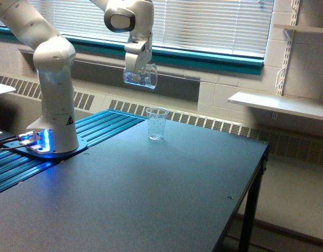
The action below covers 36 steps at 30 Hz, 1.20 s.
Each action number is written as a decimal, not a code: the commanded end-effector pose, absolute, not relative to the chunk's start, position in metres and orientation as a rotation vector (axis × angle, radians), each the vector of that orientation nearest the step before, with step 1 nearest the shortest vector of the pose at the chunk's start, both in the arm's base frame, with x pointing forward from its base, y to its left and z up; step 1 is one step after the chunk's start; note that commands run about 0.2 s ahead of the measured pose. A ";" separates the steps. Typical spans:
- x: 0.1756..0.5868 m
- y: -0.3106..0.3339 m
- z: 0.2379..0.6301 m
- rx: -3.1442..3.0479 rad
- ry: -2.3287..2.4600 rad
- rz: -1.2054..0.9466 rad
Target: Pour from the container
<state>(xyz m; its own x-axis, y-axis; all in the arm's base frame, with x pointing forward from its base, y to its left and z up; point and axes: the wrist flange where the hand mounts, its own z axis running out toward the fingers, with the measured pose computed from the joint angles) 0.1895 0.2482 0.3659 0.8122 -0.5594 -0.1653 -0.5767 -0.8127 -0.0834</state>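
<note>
The pincer [135,71] pinches the container [141,77], which hangs just below it (open rim toward the exterior view's right), held in the air above the dark table [151,199], up-left of the plastic cup [157,123]

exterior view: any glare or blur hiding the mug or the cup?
Exterior view: bright backlight through the window blinds, and the clear mug held by the tool reads faint against the wall, its contents barely resolvable. The plastic cup on the dark table is sharp enough. Blue glow at the arm's base. No obvious motion blur.
</note>
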 end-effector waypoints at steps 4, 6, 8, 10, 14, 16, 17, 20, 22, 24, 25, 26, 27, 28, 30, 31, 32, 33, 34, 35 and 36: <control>0.184 0.257 0.352 -2.904 0.862 0.283; 0.184 0.259 0.352 -2.906 0.852 0.314; 0.185 0.263 0.351 -2.909 0.836 0.326; 0.185 0.266 0.349 -2.924 0.824 0.336; 0.186 0.271 0.345 -2.941 0.816 0.367; 0.188 0.273 0.344 -2.938 0.823 0.386; 0.189 0.274 0.343 -2.936 0.827 0.390; 0.193 0.277 0.340 -2.936 0.839 0.408; 0.195 0.278 0.339 -2.937 0.843 0.418; 0.197 0.279 0.337 -2.937 0.847 0.433; 0.199 0.280 0.336 -2.935 0.849 0.438; 0.200 0.280 0.335 -2.933 0.854 0.443; 0.202 0.281 0.334 -2.932 0.857 0.448; 0.202 0.282 0.333 -2.934 0.861 0.452; 0.204 0.282 0.331 -2.936 0.865 0.459; 0.205 0.283 0.331 -2.934 0.872 0.465; 0.206 0.283 0.330 -2.932 0.877 0.467; 0.207 0.283 0.329 -2.933 0.881 0.469; 0.207 0.284 0.328 -2.931 0.886 0.473; 0.208 0.284 0.327 -2.929 0.891 0.479; 0.208 0.284 0.326 -2.928 0.896 0.484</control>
